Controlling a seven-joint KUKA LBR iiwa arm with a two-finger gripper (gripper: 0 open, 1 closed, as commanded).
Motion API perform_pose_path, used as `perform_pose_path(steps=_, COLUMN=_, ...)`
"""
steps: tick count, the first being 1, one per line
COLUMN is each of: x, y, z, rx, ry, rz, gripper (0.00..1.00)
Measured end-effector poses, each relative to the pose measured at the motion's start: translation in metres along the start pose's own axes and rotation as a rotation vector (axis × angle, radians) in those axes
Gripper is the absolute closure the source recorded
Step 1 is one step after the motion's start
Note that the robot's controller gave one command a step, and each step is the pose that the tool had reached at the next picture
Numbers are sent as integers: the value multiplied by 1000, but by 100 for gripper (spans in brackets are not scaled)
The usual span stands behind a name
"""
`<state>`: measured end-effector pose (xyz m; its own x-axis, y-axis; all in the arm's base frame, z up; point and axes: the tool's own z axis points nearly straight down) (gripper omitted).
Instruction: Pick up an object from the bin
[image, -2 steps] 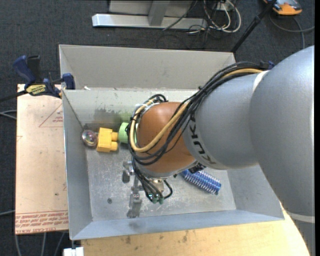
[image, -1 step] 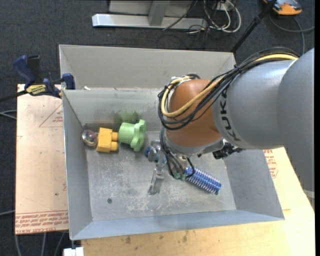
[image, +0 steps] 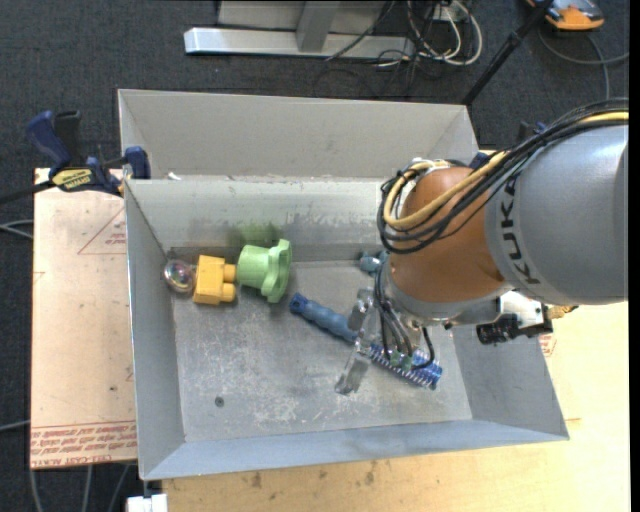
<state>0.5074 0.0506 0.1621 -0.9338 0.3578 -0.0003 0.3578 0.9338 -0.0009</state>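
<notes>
The end effector (image: 352, 374) is being carried low over the floor of the grey bin (image: 300, 440), a little right of the frame's centre, and is pointing down and to the left. Whether it is open or closed cannot be told, and nothing is being seen gripped in it. One thing, a blue brush, is lying closest to it. Its handle is slanting from upper left to lower right just above and left of the end effector, its right end being hidden under the wrist. The bristled head of the same brush is lying flat just to the right, partly covered by the arm. Well apart, in the upper left of the bin along the back wall, a clear ball (image: 180, 275), a yellow block (image: 213, 279) and a green spool (image: 265, 268) are lined up close together. The handle is being judged the easier part to grip: it looks like light, stiff, smooth plastic, likely to slide on the metal floor if nudged. It would best be taken across its narrow width near the exposed middle. The bristled head looks thin and low, so little height is being offered for a hold, and its bristles could catch.
</notes>
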Motion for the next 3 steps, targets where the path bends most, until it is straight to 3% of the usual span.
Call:
perform_pose_path(steps=1, x=-41, y=26, z=89, rx=-4, ry=-7, rz=-10, gripper=0)
perform_pose_path(steps=2, x=-42, y=27, z=85, rx=-8, ry=-10, rz=-11, gripper=100)
perform_pose_path(steps=3, x=-113, y=114, z=88, rx=-6, ry=-10, rz=-143, gripper=100)
